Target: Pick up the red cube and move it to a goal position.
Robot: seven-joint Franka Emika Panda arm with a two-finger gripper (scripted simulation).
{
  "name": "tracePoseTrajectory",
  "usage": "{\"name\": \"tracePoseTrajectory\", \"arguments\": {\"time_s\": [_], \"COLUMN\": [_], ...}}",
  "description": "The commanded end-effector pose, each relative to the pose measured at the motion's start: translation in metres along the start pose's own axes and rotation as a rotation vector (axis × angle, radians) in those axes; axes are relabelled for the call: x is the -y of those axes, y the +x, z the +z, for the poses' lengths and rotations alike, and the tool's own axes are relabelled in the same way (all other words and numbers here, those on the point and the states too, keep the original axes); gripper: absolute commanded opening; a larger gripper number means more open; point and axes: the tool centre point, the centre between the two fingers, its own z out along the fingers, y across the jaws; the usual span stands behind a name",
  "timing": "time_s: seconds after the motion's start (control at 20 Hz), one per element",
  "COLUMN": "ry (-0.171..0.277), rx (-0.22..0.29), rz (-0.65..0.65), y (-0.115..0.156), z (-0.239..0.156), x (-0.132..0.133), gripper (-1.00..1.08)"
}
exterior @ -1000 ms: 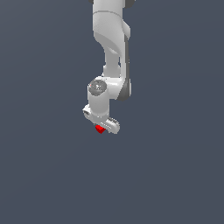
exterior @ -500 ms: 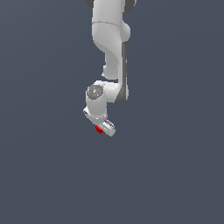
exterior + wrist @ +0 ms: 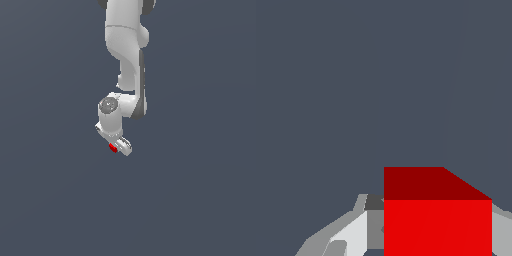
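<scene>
The red cube (image 3: 113, 148) sits between the fingers of my white gripper (image 3: 116, 147), which is shut on it in the middle of the exterior view. The wrist is turned, so the gripper points down and toward the exterior view's right. In the wrist view the red cube (image 3: 437, 220) fills the space between the two grey-white fingers (image 3: 351, 232), with one face bright and one darker. The cube is held against the plain dark grey background, with no shadow or surface contact that I can make out.
Only the white arm (image 3: 126, 55) reaching down from the top of the exterior view and the uniform dark grey ground (image 3: 200, 200) show. No goal marker is visible.
The wrist has rotated with the cube in it: the gripper has swung from level to slanted, and the arm has shifted slightly toward the exterior view's left. The cube stays gripped.
</scene>
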Motion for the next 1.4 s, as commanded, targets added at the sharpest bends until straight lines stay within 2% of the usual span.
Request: {"name": "tracePoseTrajectory", "arguments": {"time_s": [0.0,0.35,0.7,1.0,1.35], "ry": [0.000,0.000,0.000,0.001,0.000], "rx": [0.000,0.000,0.000,0.001,0.000], "rz": [0.000,0.000,0.000,0.001,0.002], "y": [0.000,-0.001,-0.008,-0.020,-0.038], "z": [0.000,-0.004,-0.029,-0.071,-0.142], "x": [0.000,0.000,0.003,0.008,0.015], "gripper": [-1.00,-1.00,-1.00,-1.00,-1.00]}}
